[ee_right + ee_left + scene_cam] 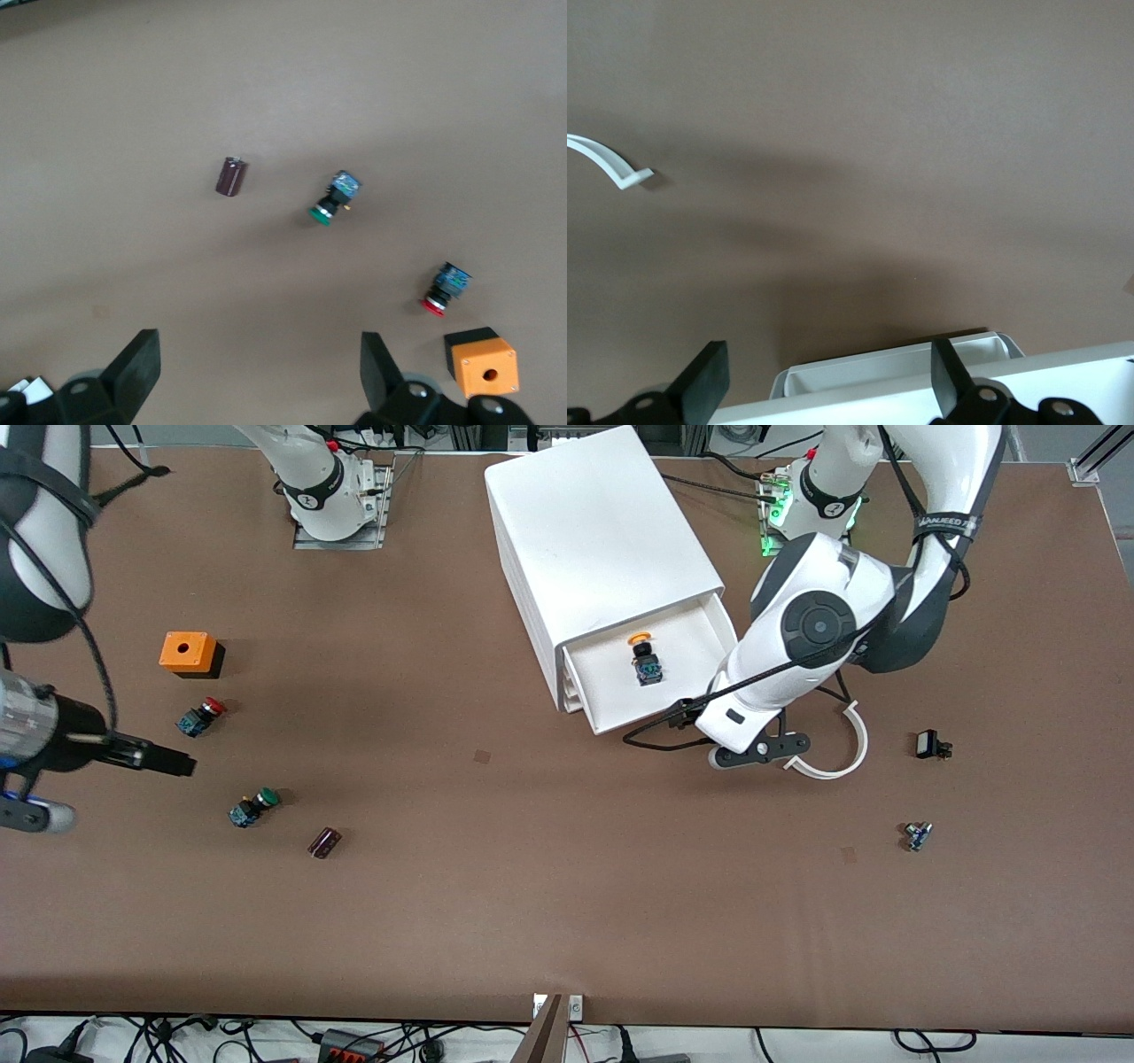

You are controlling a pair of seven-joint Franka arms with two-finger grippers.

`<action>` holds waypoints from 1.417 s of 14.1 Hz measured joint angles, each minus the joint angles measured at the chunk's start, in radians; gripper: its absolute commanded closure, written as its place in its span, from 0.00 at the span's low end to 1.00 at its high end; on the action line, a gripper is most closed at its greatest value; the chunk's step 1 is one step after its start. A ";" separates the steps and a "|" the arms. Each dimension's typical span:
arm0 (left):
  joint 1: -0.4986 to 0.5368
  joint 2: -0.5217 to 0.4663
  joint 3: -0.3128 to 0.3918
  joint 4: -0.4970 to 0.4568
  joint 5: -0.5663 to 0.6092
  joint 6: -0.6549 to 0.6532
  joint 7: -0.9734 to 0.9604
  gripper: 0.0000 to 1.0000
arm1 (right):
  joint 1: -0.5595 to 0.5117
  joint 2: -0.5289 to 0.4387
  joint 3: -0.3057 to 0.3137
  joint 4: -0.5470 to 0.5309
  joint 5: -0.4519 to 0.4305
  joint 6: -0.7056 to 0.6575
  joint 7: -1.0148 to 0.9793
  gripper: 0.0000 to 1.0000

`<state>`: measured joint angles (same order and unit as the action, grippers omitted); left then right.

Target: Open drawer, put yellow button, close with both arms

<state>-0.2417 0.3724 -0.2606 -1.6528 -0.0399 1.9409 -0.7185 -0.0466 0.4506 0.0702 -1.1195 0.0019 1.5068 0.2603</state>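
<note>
Yellow-capped, the button (644, 658) lies on its side inside the open top drawer (682, 691) of the white cabinet (595, 540), cap pointing to twelve o'clock toward the cabinet body. That drawer is pulled out toward the front camera, and its front edge (895, 367) shows between my left fingers (950, 379) in the left wrist view. My left gripper (700, 710) sits at the drawer's corner toward the left arm's end of the table, at about four o'clock from the button, with its fingers spread apart and nothing between them. Just past it, at about three o'clock of it, a curved white strip (842, 753) lies on the brown table (567, 903), and two small dark parts (930, 745) (918, 835) lie further toward that end. My right gripper (164, 760) hangs over the table at the right arm's end, fingers wide apart and empty, moving. Around it lie a red button (200, 716) at two o'clock, a green button (252, 807) at four o'clock, a dark cylinder (324, 842) past the green one, and an orange box (188, 652) at twelve o'clock.
</note>
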 measured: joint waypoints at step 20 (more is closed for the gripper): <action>-0.035 -0.073 -0.106 -0.228 0.002 0.150 -0.176 0.00 | 0.004 -0.298 -0.124 -0.333 -0.028 0.065 -0.293 0.00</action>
<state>-0.2770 0.2996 -0.3671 -1.8808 -0.0383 2.0907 -0.8942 -0.0424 0.1528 -0.0535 -1.4527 -0.0257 1.5718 -0.0330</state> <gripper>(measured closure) 0.000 0.000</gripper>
